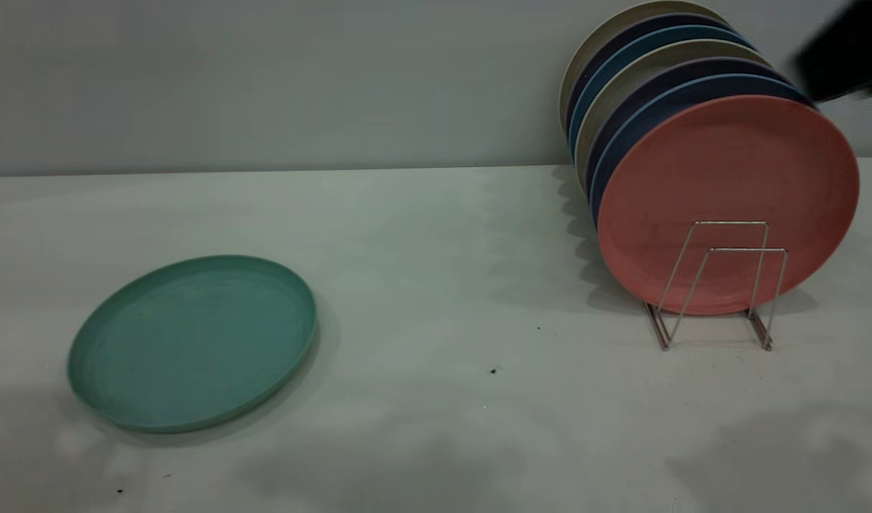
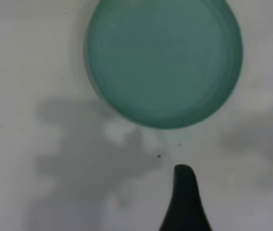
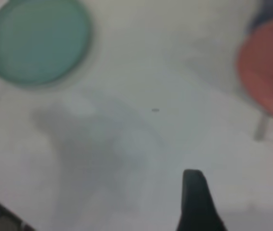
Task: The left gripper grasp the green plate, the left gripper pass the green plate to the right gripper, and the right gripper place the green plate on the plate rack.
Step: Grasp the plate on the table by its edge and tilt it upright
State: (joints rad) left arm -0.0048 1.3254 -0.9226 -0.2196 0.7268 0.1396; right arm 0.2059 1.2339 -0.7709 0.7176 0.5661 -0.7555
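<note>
**Green plate flat on the table, rack nearly full**

The green plate (image 1: 192,343) is round, matte teal with a low raised rim, lying flat at about 8 o'clock on the table (image 1: 436,285), nothing touching it. Over at 2 o'clock the plate rack (image 1: 721,285) holds a row of upright plates, pink plate (image 1: 728,192) in front. Left gripper (image 2: 184,202) hangs above the table near the plate's edge; the right gripper (image 3: 196,202) is up high too. Only one finger of each shows, so can't tell the spread.

My tabletop (image 1: 436,235) is plain white. The green plate (image 1: 192,343) lies flat at lower left, the plate rack (image 1: 717,285) stands at right, loaded with upright plates (image 1: 728,203).
</note>
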